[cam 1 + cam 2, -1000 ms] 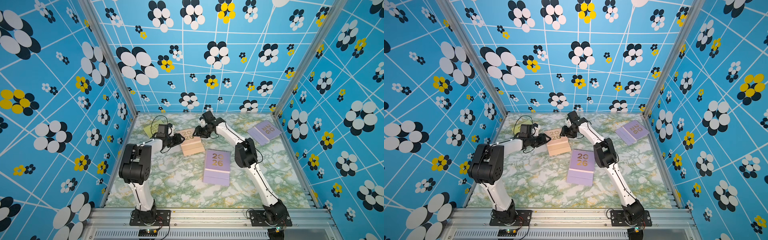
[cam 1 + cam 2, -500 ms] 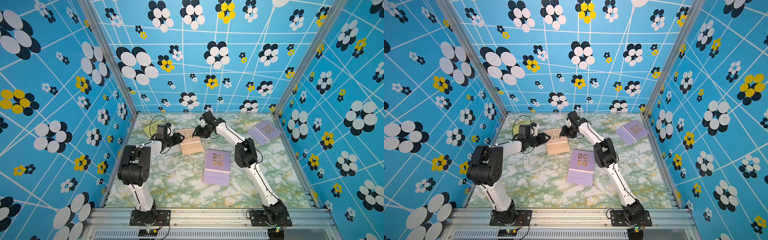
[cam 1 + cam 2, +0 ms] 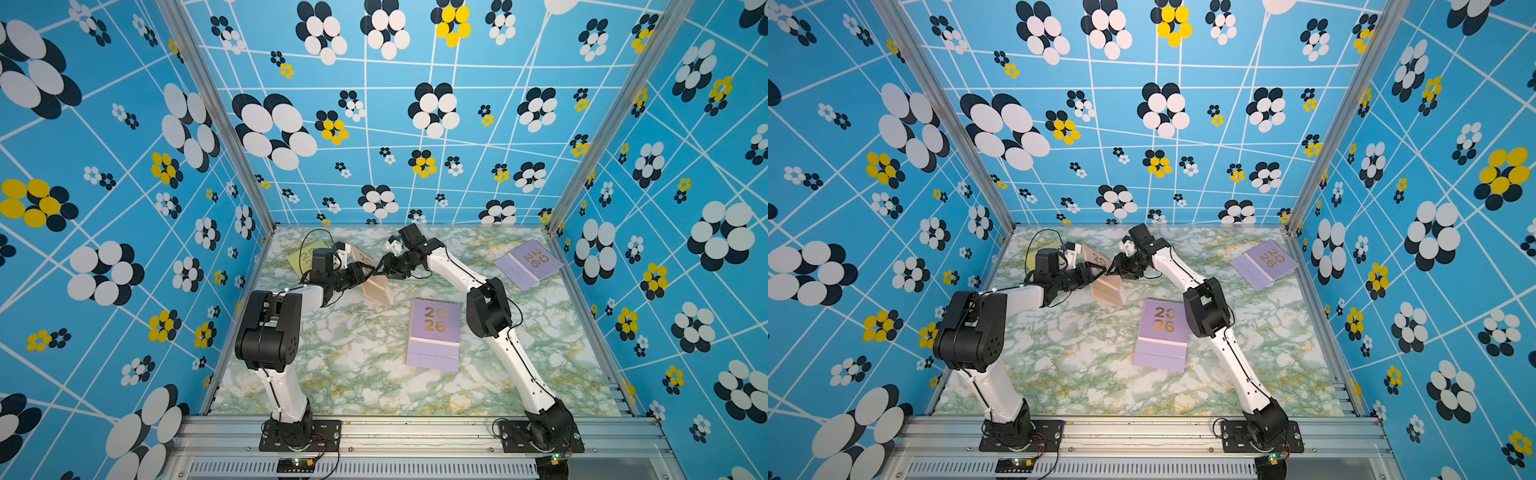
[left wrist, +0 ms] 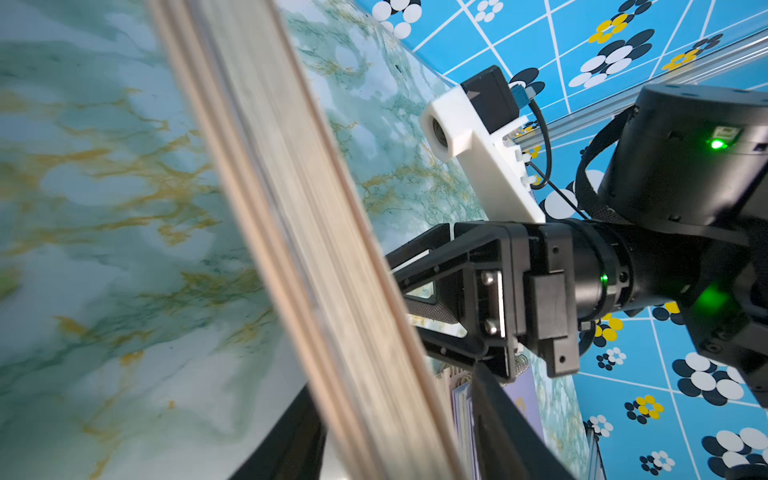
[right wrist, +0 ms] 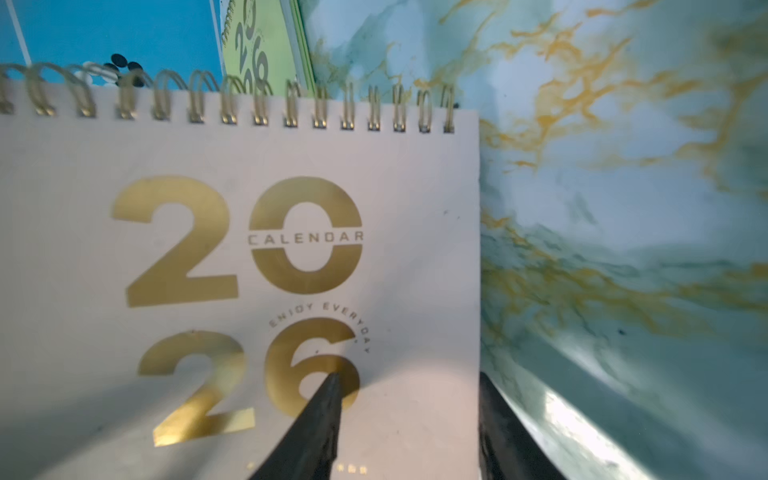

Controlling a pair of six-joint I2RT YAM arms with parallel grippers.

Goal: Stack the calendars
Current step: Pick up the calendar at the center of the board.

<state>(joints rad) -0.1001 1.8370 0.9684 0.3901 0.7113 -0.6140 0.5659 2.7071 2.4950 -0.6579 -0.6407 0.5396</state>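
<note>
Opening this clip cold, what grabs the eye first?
The left end effector and right end effector meet at a peach calendar toward the back left of the table. A lilac calendar lies flat mid-table, with a second lilac calendar at the back right.

Green-veined marble tabletop [image 3: 353,374] lies between blue flower-patterned walls [image 3: 104,166], aluminium rail [image 3: 415,428] in front.

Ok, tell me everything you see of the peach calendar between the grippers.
The peach calendar is a rectangular card pad, gold spiral along its top edge, gold "2026", "CALENDAR" and "ENJOY EVERYDAY" on the cover; its side shows several layers. It looks tipped up on a long edge, slightly left of centre on the marble table. The left gripper and right gripper straddle it from opposite sides, one right finger over the "6". Clamping is unclear.
</note>
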